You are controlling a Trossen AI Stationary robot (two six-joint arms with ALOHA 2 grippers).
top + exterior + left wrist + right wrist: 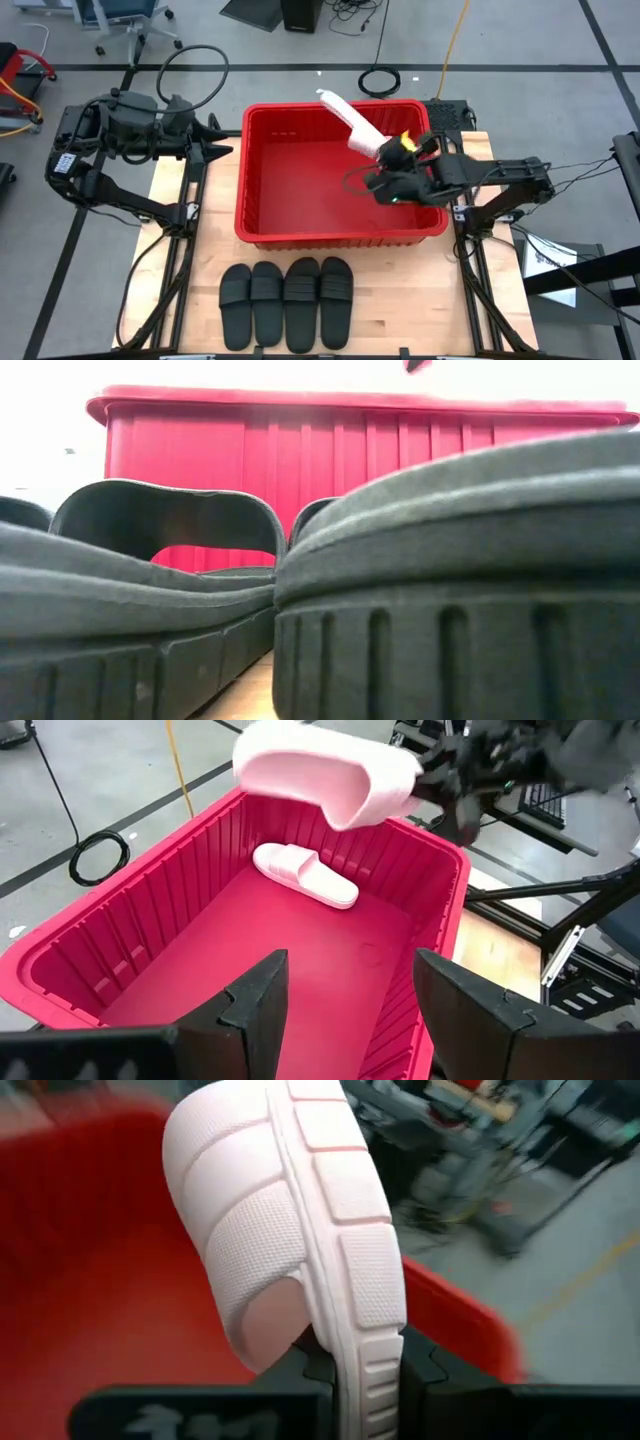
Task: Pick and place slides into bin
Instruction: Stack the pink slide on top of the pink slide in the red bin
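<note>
The right gripper is clamped on a pink slide and holds it up in the air over the red bin, near the far right corner. Another pink slide lies flat on the bin's floor by the right wall. The left gripper waits at the left side of the bin with its fingers apart, holding nothing. Four black slides lie side by side on the wooden table, in front of the bin. Cables lie on the floor behind the table.
</note>
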